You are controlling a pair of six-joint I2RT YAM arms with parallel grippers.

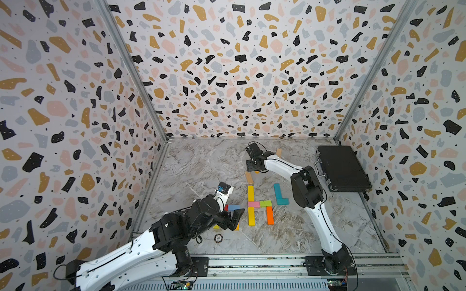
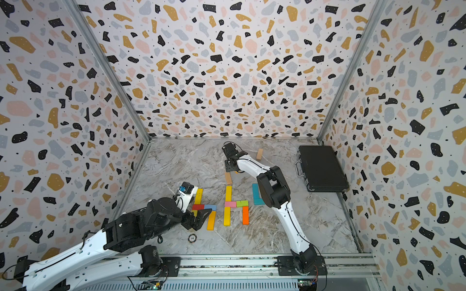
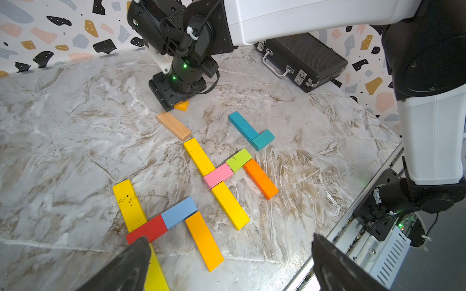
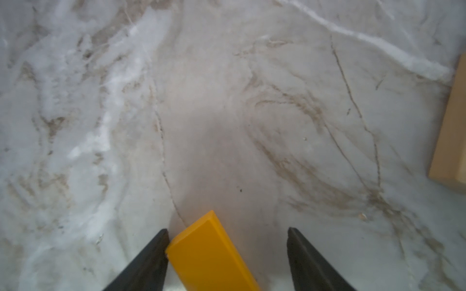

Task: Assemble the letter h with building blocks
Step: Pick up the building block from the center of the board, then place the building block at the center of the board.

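Pick-up in hand: right gripper (image 4: 227,229), fingers apart astride the far amber block (image 4: 209,257), seemingly not yet clamped, must squeeze squarely; left gripper (image 3: 230,239) hangs, fingers spread

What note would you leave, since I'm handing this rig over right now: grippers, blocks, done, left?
Left gripper: open, empty, over the yellow-red-blue-amber h.
Right gripper: open, jaws straddling an amber block, not yet clamped.
Done: that h and the yellow-pink-green-orange h beside it.
To do: the teal blocks make only an L, probably the start of another h; two wood blocks lie loose.
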